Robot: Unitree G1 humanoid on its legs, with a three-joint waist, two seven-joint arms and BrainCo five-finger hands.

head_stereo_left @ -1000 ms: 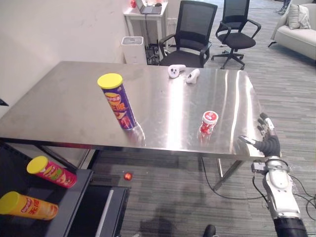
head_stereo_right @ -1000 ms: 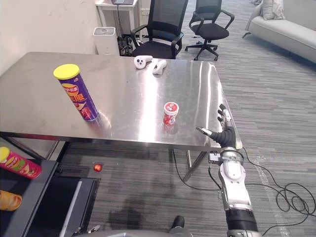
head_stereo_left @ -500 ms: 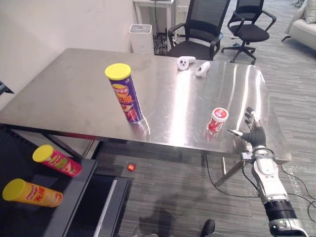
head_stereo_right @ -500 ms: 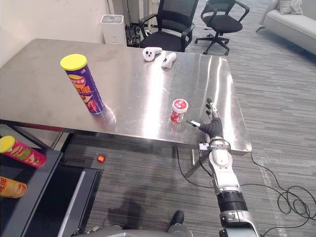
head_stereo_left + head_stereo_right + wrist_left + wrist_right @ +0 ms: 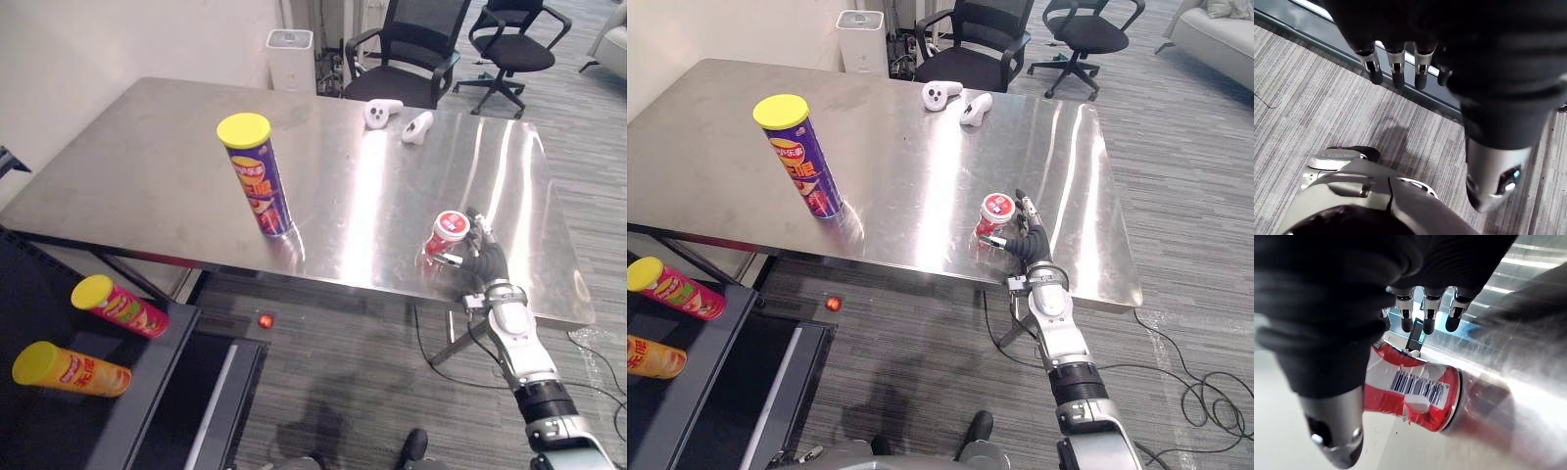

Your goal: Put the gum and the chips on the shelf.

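Item: my right hand (image 5: pixel 483 262), fingers straight and wide, holding nothing, just beside the gum tub (image 5: pixel 447 231) near the table (image 5: pixel 137 186) front edge, chips can (image 5: pixel 257 176) upright well apart; hazard: an uneven close may topple the tub over the edge.

On the worktop (image 5: pixel 147 186), the chips can (image 5: pixel 259 181) stands near the front edge, the gum tub (image 5: pixel 446 231) toward the front right corner, two controllers (image 5: pixel 382 113) near the back edge.
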